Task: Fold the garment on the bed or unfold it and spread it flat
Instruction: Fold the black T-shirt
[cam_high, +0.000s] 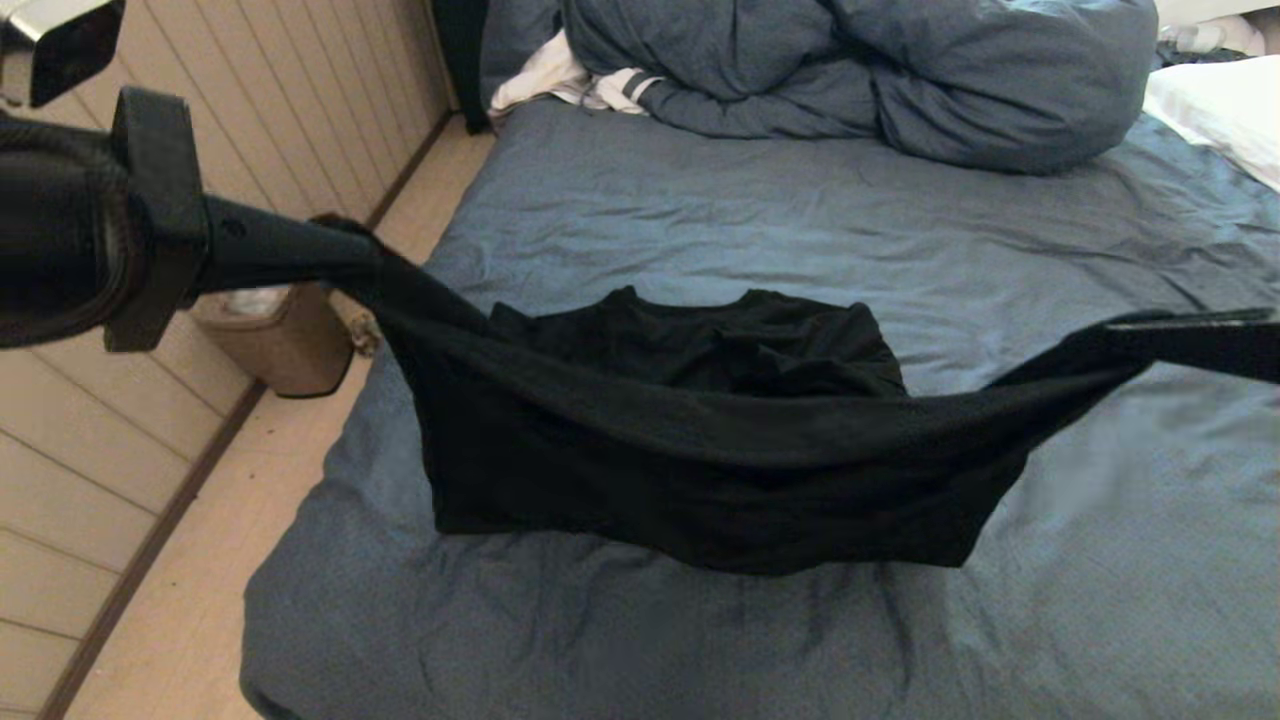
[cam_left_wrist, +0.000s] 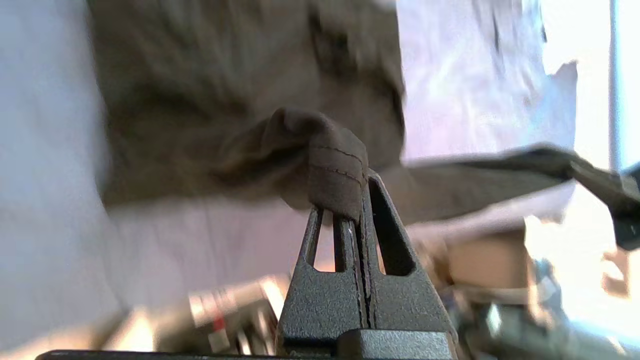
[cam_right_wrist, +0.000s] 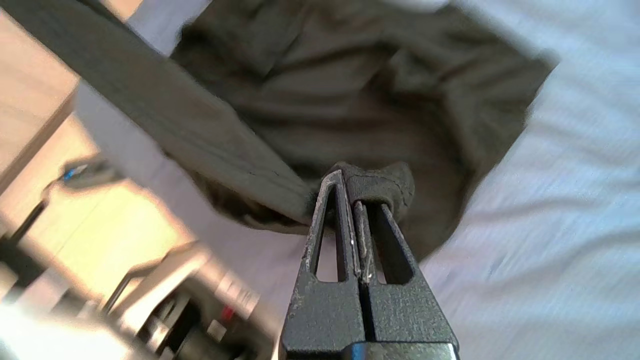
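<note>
The black garment (cam_high: 700, 470) is stretched between my two grippers above the bed (cam_high: 700, 200), plain side showing. Its collar end still lies on the slate-blue sheet, while the lifted edge sags in the middle and a fold hangs toward the near side. My left gripper (cam_high: 345, 238) is shut on a stitched edge at the left; in the left wrist view the left gripper (cam_left_wrist: 356, 192) pinches a bunched hem of the garment (cam_left_wrist: 335, 165). On the right, my right gripper (cam_high: 1115, 330) holds the other end; up close the right gripper (cam_right_wrist: 350, 192) is shut on a fold of the garment (cam_right_wrist: 385, 185).
A bulky blue duvet (cam_high: 860, 80) is heaped at the far end of the bed, with a white stripe-cuffed cloth (cam_high: 560, 80) beside it and a white pillow (cam_high: 1220, 110) at the far right. A beige bin (cam_high: 285, 340) stands on the floor by the panelled wall, left of the bed.
</note>
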